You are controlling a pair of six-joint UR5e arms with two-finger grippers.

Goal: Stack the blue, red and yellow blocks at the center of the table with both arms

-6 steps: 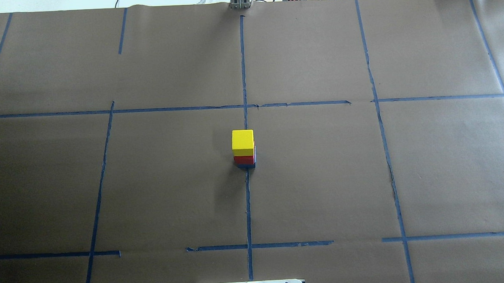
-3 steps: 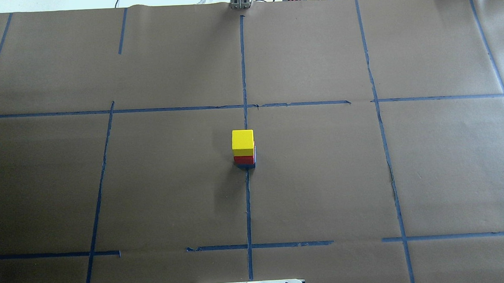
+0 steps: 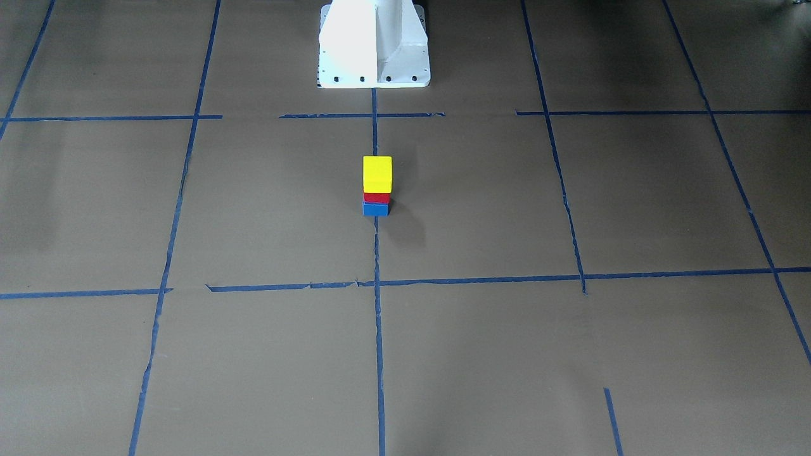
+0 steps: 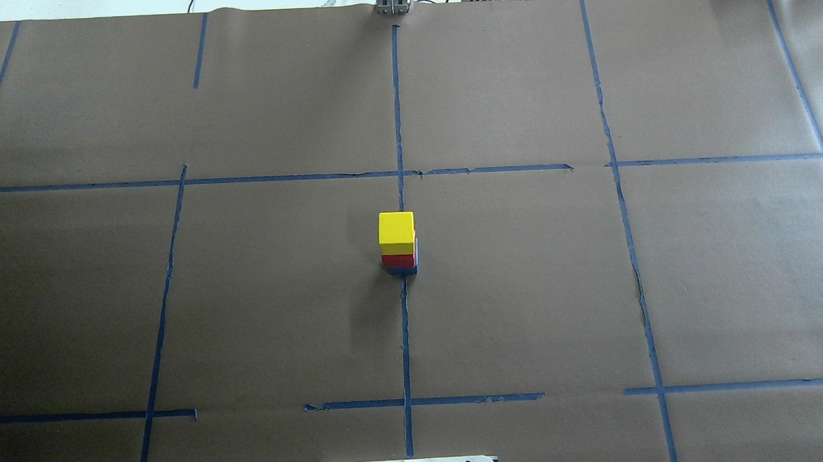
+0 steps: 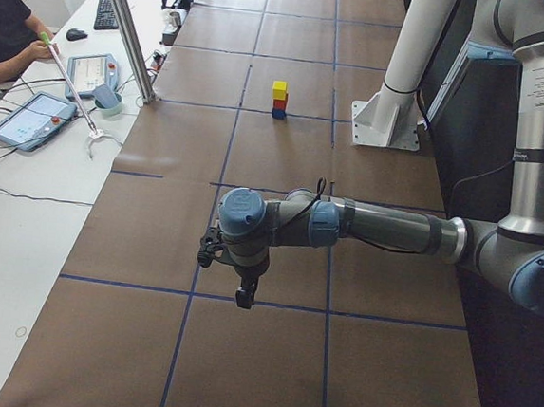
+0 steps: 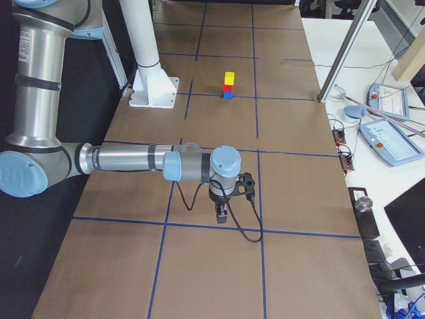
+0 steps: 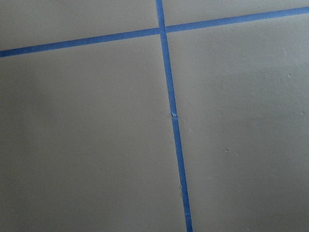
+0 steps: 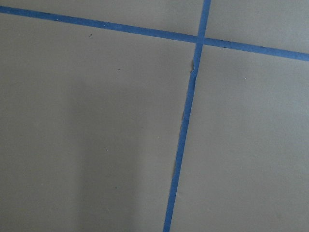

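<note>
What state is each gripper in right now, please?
Left gripper: cannot be told, seen only from the side.
Right gripper: cannot be told, seen only from the side.

Blue block [image 3: 376,209] on brown taped table [image 3: 570,354]

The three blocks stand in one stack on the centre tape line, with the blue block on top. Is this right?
Not quite: the yellow block is on top; the blue block is at the bottom. They do stand stacked on the centre tape line. The exterior front-facing view shows it.
</note>
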